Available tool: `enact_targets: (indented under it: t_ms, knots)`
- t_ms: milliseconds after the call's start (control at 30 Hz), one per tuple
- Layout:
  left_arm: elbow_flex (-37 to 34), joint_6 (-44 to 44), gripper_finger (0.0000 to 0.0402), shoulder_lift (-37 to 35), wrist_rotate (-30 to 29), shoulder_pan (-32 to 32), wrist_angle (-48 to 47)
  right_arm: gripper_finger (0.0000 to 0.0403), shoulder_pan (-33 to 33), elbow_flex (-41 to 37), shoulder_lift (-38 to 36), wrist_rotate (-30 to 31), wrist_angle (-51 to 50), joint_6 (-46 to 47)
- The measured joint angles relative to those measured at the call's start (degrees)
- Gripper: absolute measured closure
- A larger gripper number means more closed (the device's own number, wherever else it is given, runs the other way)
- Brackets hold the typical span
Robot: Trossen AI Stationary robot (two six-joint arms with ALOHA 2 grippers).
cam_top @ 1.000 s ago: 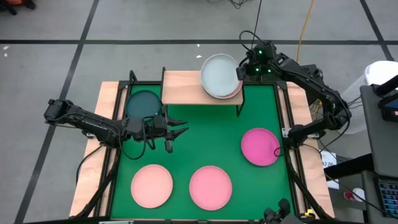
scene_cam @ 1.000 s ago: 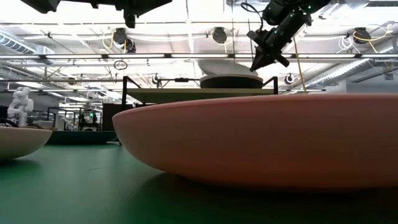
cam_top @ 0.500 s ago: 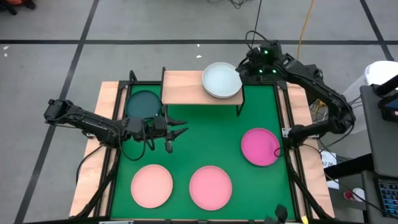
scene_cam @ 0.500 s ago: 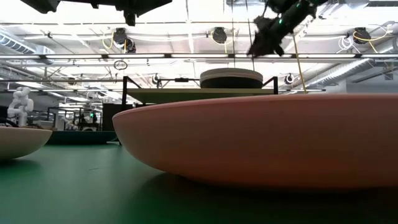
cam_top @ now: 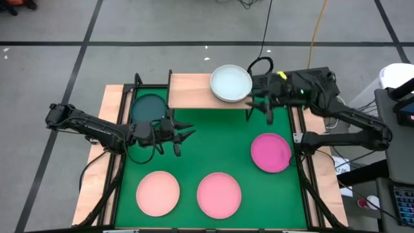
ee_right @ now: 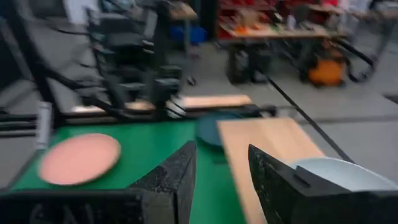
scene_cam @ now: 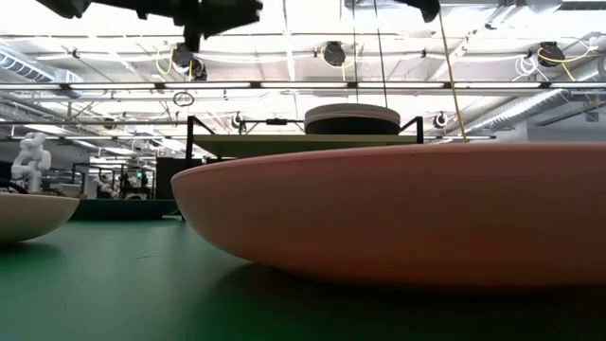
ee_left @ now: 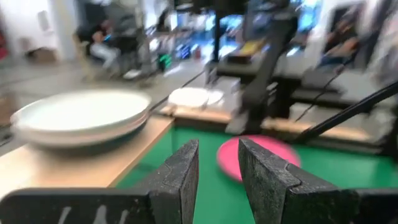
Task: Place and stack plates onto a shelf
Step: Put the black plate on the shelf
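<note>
From above, the right gripper (cam_top: pixel 264 107) has swung away from the shelf (cam_top: pixel 191 90) and now hangs just off its right end, fingers spread and empty. The pale mint-white plate (cam_top: pixel 231 83) it left tops the stack on the shelf's right end. The left gripper (cam_top: pixel 182 138) has barely moved, fingers apart over the green mat (cam_top: pixel 213 139), beside the dark teal plate (cam_top: pixel 149 107). The magenta plate (cam_top: pixel 271 152) and two light pink plates (cam_top: pixel 158 193) lie unchanged.

At table height, the stack (scene_cam: pixel 352 118) sits level on the shelf; the right gripper has mostly left this view.

The left wrist view shows the stack (ee_left: pixel 81 118) on the wood, and the right wrist view shows the mint plate (ee_right: pixel 348 174) close by.
</note>
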Motion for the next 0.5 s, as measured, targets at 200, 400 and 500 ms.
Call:
enact_targets:
  t_ms: [200, 400, 500]
  knots:
    - [4.5, -3.2, 0.0282, -0.6, -8.2, 0.0, -20.3, 0.0275, 6.7, -14.9, -6.7, 0.1, 16.0, 2.2]
    - [8.5, -12.1, 0.0282, -0.6, -15.6, 0.1, -42.2, 0.0275, 11.8, -23.3, -8.2, 0.5, 27.1, 1.2]
    - [8.7, -19.3, 0.0282, -0.6, -17.2, 0.8, -51.1, 0.0275, 14.4, -24.9, -8.1, 1.9, 27.3, -0.8]
